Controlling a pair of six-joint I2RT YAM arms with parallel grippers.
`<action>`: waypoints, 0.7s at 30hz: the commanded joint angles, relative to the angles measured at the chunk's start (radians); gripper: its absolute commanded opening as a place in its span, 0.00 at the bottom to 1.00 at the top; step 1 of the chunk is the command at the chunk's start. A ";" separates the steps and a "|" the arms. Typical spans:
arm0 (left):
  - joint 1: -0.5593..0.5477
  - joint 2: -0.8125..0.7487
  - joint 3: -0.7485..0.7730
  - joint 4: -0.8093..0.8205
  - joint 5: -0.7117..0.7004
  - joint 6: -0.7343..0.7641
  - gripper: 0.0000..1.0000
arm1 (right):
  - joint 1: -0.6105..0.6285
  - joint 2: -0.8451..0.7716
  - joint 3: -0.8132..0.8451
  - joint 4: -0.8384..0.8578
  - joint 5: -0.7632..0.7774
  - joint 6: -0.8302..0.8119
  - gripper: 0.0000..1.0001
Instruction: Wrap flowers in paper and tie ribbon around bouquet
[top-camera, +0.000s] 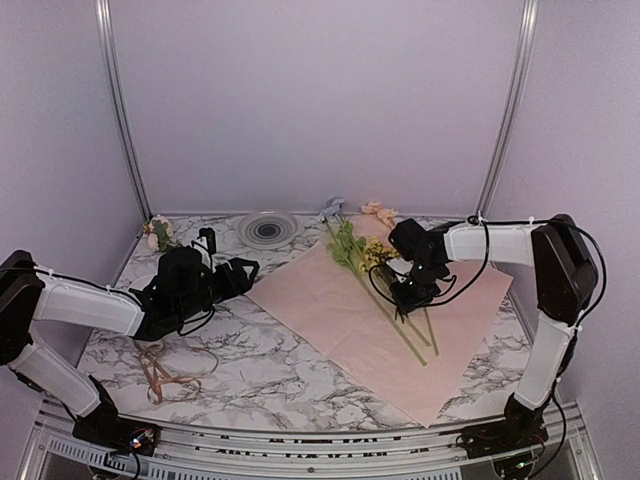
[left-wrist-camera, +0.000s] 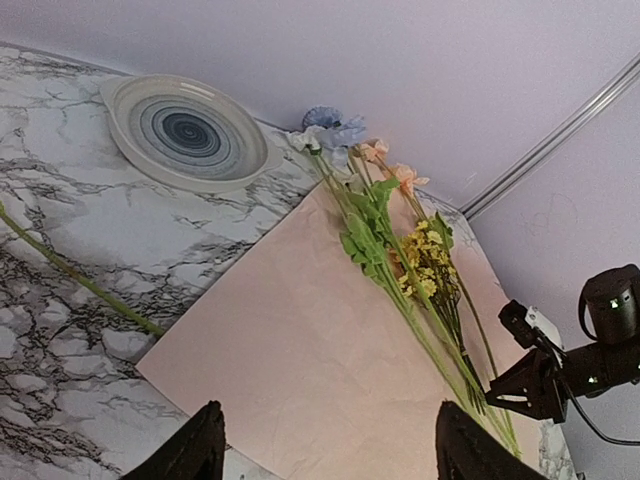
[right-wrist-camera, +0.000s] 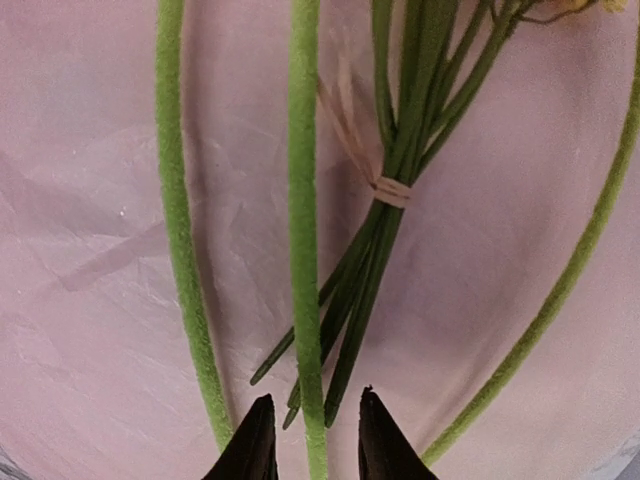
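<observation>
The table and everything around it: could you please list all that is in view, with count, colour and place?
flowers: one bunch, blue, peach and yellow blooms on green stems, lying on the paper, blooms toward the far wall
paper: one sheet, light pink, flat on the right half of the table
ribbon: one strand, tan, loosely curled near the front left
plate: one, white with grey rings, at the far edge
spare flower: one sprig, pinkish with green leaves, far left corner
stem: one, green, loose on the table left of the paper
table: one, white-grey marble
left tool: black, open, empty, at the paper's left corner
right tool: black, slightly open, straddling one stem
</observation>
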 joint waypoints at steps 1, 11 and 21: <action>0.055 0.009 0.047 -0.135 -0.064 -0.038 0.72 | 0.000 -0.026 0.017 -0.019 0.003 0.019 0.34; 0.157 0.448 0.739 -0.999 -0.430 -0.005 0.86 | 0.002 -0.083 0.030 -0.009 0.036 0.033 0.39; 0.271 0.776 1.085 -1.256 -0.410 -0.020 0.86 | 0.005 -0.094 -0.020 0.020 0.025 0.032 0.39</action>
